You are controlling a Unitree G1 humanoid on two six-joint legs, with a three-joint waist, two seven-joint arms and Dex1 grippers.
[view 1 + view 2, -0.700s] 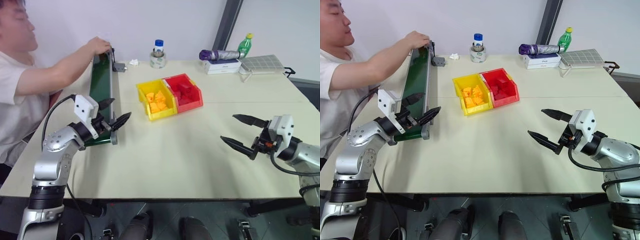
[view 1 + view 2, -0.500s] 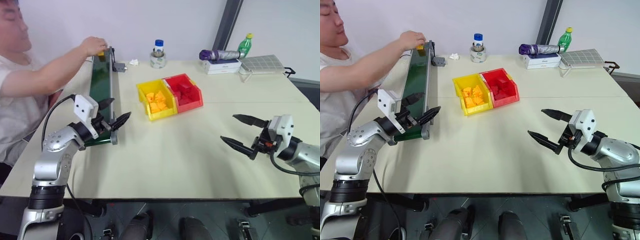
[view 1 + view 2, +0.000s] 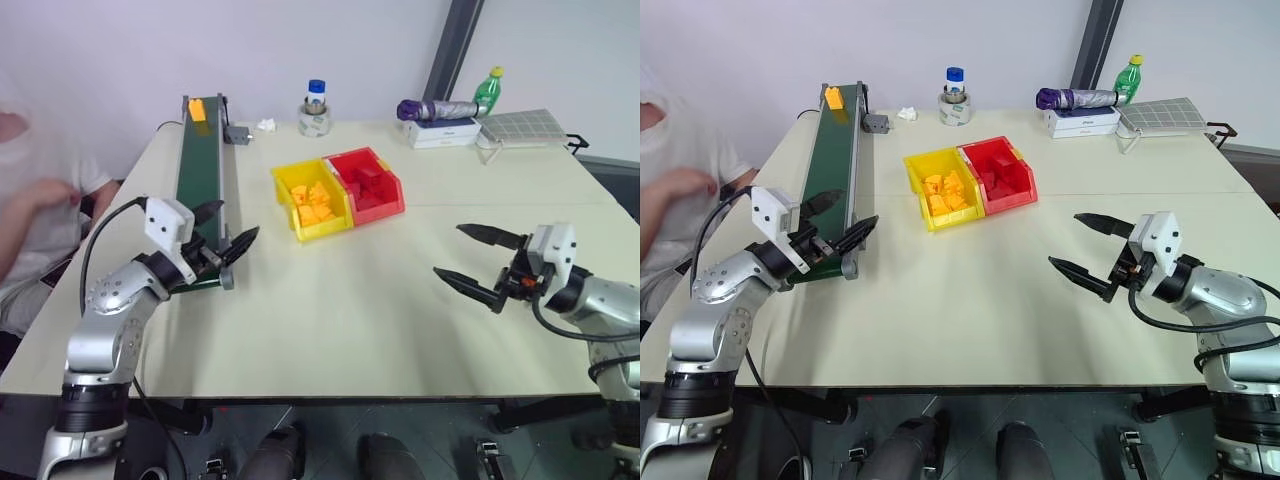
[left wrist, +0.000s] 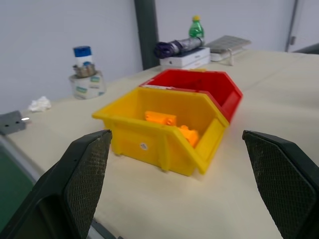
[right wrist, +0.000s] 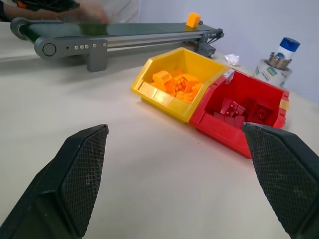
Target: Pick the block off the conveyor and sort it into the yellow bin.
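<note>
The small orange-yellow block (image 3: 197, 104) stands alone on the far end of the dark green conveyor (image 3: 200, 165), clear of both arms. It also shows on the belt as the block (image 5: 193, 20) in the right wrist view. My left gripper (image 3: 238, 220) hovers open and empty beside the conveyor's near end, pointing toward the yellow bin (image 4: 149, 134). That yellow bin (image 3: 290, 180) sits mid-table and holds several orange-yellow blocks. My right gripper (image 3: 448, 250) is open and empty above the table at the right, facing the bins.
A red bin (image 3: 365, 185) with red blocks is joined to the yellow one. At the table's far edge stand a blue-lidded jar (image 3: 316, 110), a folded umbrella (image 3: 435, 108) on a white box, a green bottle (image 3: 489, 90) and a grey pad (image 3: 525, 127). A person (image 3: 30, 200) sits at the left.
The person's hand set the block on the belt's far end, let go and pulled back to the left. Both grippers stay open and about where they were.
</note>
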